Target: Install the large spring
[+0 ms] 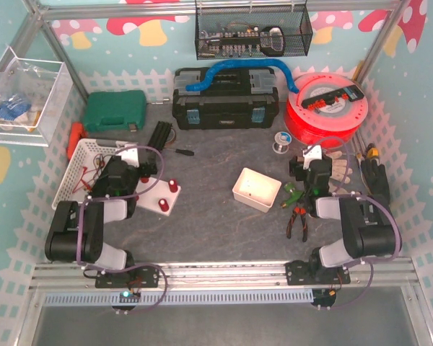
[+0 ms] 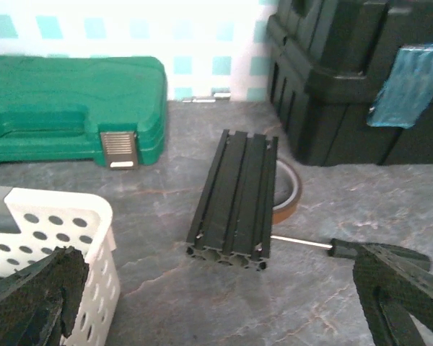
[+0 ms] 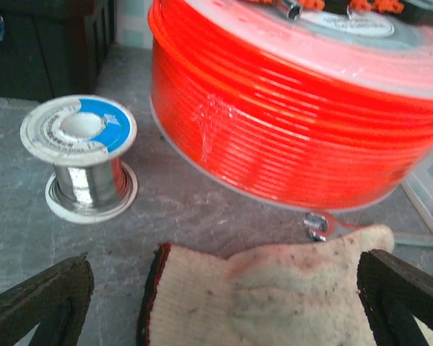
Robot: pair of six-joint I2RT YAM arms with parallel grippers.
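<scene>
Hovering wide and holding nothing: left hand [image 2: 216,303] near the red-pegged block [image 1: 160,197], right hand [image 3: 224,303] well right of it.

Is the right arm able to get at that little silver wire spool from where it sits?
Probably yes. The right tool is open and empty, hovering over a work glove. The silver wire spool stands upright on bare table just beyond, to its left, apart from the big orange reel.

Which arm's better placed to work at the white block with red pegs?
Left. The white block with red pegs lies just beside the left hand. The right hand sits over a glove, past the white tray. Both hands are open and empty.
</scene>
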